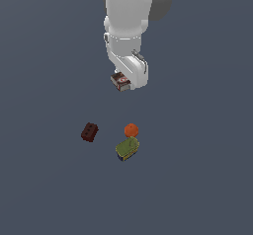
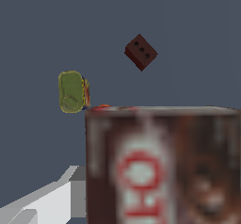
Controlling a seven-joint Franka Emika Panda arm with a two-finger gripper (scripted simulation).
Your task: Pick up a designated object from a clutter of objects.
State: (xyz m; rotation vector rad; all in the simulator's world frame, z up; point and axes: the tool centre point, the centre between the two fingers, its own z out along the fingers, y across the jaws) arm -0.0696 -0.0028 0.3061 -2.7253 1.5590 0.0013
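Under the white arm in the exterior view, the brown printed box (image 1: 120, 81) is held pinched in the gripper (image 1: 123, 82), raised clear of the brick (image 1: 89, 132), orange ball (image 1: 131, 129) and can (image 1: 127, 148); its long axis cannot be judged. Seen from the wrist view, the box's label face (image 2: 160, 166) is turned toward the camera.

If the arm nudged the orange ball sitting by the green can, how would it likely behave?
The small round orange ball would probably roll off at a light touch, having no flat face. The olive-green yellow-rimmed can lies right against it, likely blocking a roll that way. Its smooth curve may slip from a claw.
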